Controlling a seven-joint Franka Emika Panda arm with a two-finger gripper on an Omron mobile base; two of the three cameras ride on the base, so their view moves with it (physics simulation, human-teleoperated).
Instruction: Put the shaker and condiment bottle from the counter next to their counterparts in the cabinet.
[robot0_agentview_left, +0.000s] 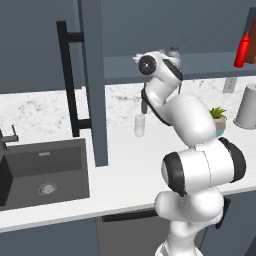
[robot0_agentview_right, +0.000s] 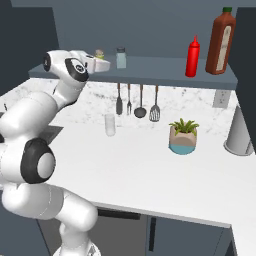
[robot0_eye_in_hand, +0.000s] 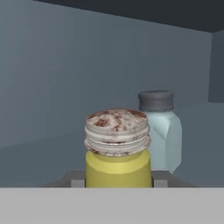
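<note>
Claw up at the cabinet shelf, clamped on the shaker: yellow body, mottled white-and-rust cap, close between the fingertips in the hand view. In the right base view, shaker seen as a small yellowish top above the white hand. Cannot tell whether its base touches the shelf.

Pale blue-green shaker with grey cap just behind and to one side of the held one in the hand view; on the shelf just right of the claw in the right base view. Cannot tell whether the two touch.

Red bottle upright on the shelf, just beside the taller brown-red bottle; well apart from both shakers. Also seen at the right edge of the left base view.

Cabinet door open, with long black bar handle.

On the counter: a clear glass, a potted plant, a grey cylinder at far right. Utensils hanging under the shelf. Dark sink at left.
</note>
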